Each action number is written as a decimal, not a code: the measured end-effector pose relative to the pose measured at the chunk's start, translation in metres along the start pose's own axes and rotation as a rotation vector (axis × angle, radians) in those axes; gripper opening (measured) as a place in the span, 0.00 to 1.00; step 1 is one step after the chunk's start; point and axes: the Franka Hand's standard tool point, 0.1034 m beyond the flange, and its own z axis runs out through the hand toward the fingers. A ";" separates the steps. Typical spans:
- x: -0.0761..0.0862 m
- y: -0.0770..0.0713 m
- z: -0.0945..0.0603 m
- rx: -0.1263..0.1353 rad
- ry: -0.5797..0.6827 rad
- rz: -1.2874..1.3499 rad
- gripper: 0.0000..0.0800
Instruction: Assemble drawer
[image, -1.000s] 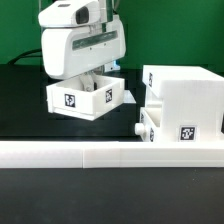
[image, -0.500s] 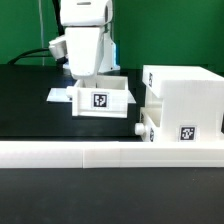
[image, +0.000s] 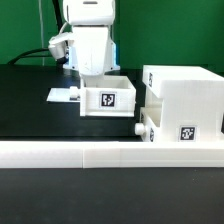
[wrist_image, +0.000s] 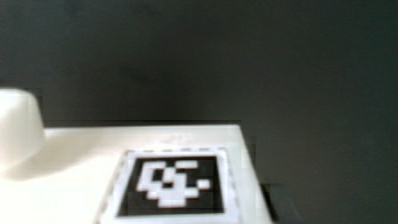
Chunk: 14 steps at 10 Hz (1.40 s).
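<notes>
In the exterior view my gripper reaches down from above into a small white tray with a square tag on its front wall. It grips the tray, and the front wall hides the fingertips. The tray sits low over the black table, just left of the tall white box casing. A second tray's front and knob stick out of the casing's lower part. The blurred wrist view shows a tagged white tray surface over the dark table.
The long low white rail runs across the front. The marker board lies flat on the table behind and left of the held tray. A green wall stands at the back.
My gripper has barely moved the tray, which is still beside the marker board, a little short of the casing. The tray has turned so its tag faces the front.
</notes>
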 end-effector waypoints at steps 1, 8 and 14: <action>0.003 0.009 0.000 -0.005 0.003 -0.005 0.06; 0.014 0.028 0.004 -0.022 0.011 -0.004 0.06; 0.020 0.034 0.001 -0.031 0.012 -0.008 0.06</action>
